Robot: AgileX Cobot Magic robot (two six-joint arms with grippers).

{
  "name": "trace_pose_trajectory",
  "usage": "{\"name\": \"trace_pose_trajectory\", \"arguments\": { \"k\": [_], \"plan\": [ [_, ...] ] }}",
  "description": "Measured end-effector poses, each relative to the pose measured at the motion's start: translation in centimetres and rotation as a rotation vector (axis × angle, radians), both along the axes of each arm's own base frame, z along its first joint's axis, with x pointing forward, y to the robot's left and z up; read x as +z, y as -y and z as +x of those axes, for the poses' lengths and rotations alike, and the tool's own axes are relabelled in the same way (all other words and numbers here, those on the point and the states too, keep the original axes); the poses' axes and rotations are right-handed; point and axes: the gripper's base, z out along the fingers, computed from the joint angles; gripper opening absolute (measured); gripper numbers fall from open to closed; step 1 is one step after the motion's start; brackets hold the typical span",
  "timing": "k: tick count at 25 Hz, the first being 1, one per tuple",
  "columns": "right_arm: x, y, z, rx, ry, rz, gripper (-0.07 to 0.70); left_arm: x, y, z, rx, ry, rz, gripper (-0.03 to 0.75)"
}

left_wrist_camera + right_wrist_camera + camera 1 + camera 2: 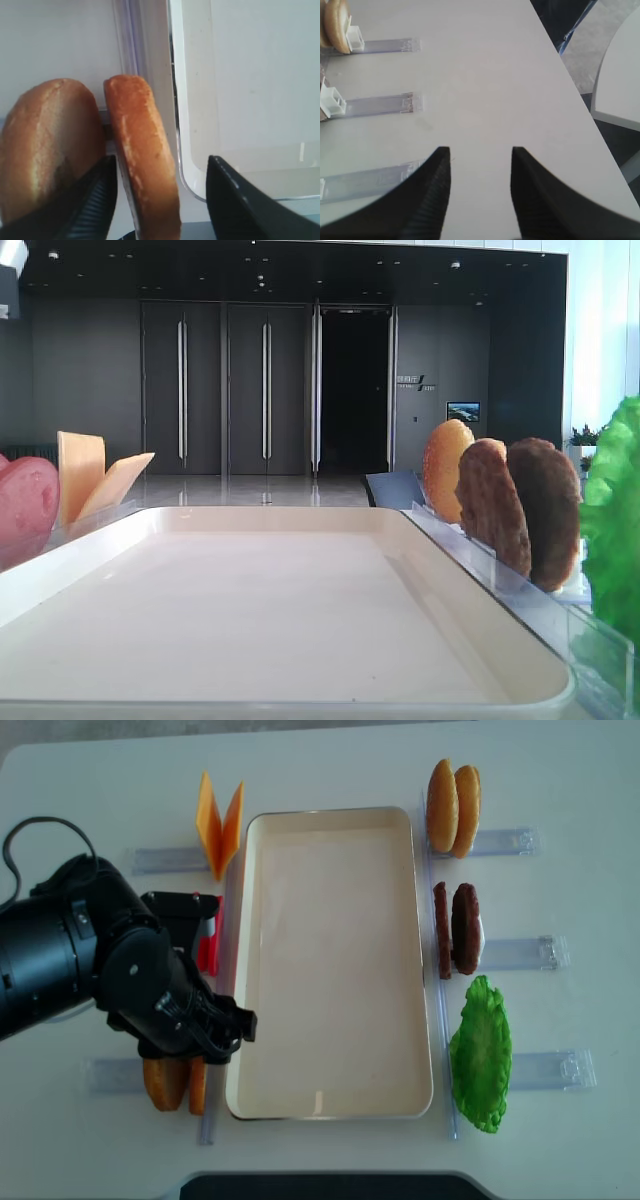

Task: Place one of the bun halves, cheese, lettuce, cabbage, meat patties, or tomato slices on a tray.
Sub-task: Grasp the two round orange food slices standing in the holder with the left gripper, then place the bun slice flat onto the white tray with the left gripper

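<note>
The cream-white tray [330, 960] lies in the middle of the table with nothing on it. At its lower left two bun halves [175, 1085] stand on edge in a clear rack. My left gripper [162, 160] is open and straddles the bun half [145, 160] nearer the tray. Its left finger [95, 200] sits between the two halves, and the right finger [240, 200] stands clear of the crust. My right gripper [481, 150] is open over bare table, with nothing between its fingers. Cheese [220, 820], meat patties [455, 930], lettuce [480, 1055] and more bun halves [453, 807] line the tray's sides.
The left arm [100, 970] covers most of the tomato slices [207, 945]. Clear plastic racks [380, 105] lie on the white table beside the right gripper. The table's right edge [570, 85] runs close by in the right wrist view.
</note>
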Motion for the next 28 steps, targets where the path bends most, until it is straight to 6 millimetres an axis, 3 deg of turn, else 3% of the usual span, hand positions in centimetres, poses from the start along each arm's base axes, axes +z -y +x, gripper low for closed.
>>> {"name": "trace_pose_trajectory", "arguments": {
  "k": [5, 13, 18, 28],
  "plan": [
    [0.0, 0.0, 0.0, 0.0, 0.0, 0.0, 0.279, 0.0, 0.0, 0.0, -0.006, 0.001, 0.002, 0.403],
    [0.0, 0.0, 0.0, 0.0, 0.0, 0.0, 0.279, 0.3, 0.0, 0.0, -0.027, -0.011, 0.016, 0.237],
    [0.0, 0.0, 0.0, 0.0, 0.0, 0.0, 0.279, 2.0, 0.3, 0.4, -0.05, -0.037, 0.042, 0.186],
    [0.0, 0.0, 0.0, 0.0, 0.0, 0.0, 0.279, 5.6, 2.0, 1.5, -0.136, -0.031, -0.041, 0.167]
  ]
}}
